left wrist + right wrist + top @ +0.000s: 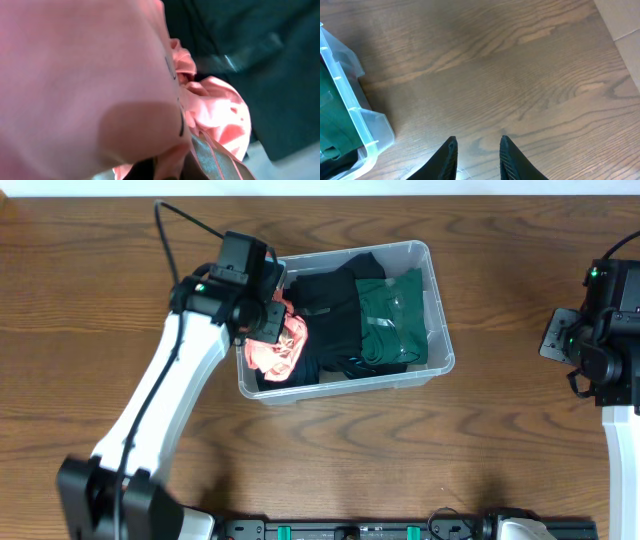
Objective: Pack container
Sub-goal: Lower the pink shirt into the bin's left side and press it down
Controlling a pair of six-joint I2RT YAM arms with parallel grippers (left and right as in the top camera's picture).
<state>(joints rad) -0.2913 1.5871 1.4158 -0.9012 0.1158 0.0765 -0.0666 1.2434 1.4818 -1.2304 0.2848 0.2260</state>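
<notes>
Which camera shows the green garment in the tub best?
Overhead: the green garment lies in plain view inside the container. Right wrist catches only part of it over the rim; left wrist shows pink cloth and a dark blur.

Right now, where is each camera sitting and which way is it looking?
Overhead: above the table, looking straight down at the tub; both arms show.
Left wrist: on the left arm, low over the tub, close against pink cloth; no fingers clear.
Right wrist: on the right arm, looking down at wood beside the tub's corner; the open right gripper shows.
Shared: overhead and right wrist both see the tub and green cloth.
</notes>
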